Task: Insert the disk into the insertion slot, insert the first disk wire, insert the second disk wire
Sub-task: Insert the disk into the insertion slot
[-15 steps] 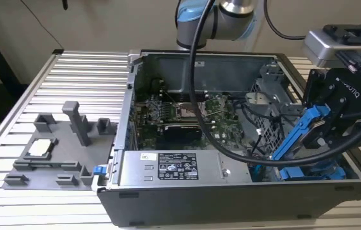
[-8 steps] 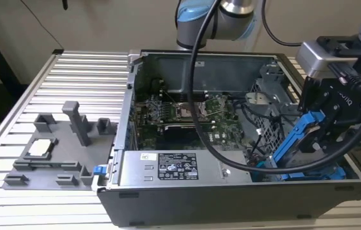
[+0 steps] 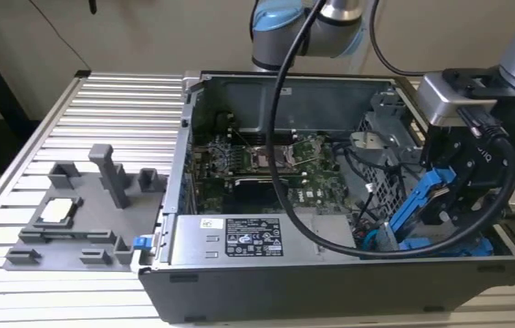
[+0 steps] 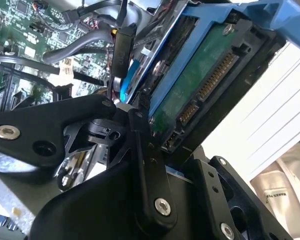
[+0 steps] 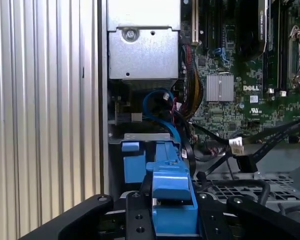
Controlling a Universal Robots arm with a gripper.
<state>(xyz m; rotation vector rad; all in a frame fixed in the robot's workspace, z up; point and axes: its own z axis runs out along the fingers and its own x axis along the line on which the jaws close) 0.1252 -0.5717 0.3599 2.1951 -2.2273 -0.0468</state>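
Okay, surface first: I saw a ribbed aluminium table with a plain beige wall behind it. On the exterior view's left, a grey fixture plate lay on the table. It carried upright posts, and a small square white-topped part was seated in one of its recesses.

Just beside it, toward the middle, stood an open computer case with its side panel off. Inside I noted the green motherboard at the back and a grey power supply with a white label along the near edge. A black cable from the arm hung across the case opening.

On the exterior view's right, the gripper sat over the case's front corner, pinched closed on the disk. The disk was held tilted, one end down toward the case and the other up against the gripper body, not seated in a bay.

In the second wrist view I saw its green circuit-board underside and connector row, framed by the blue carrier, with the black gripper linkage across its edge. In the first wrist view the carrier's blue end sat between the finger links, over the grey drive cage. The other blue carrier was lodged in that cage, just beside the held one. A wire bundle ran between the power supply and the motherboard. I could not make out the insertion slot's opening from these angles.
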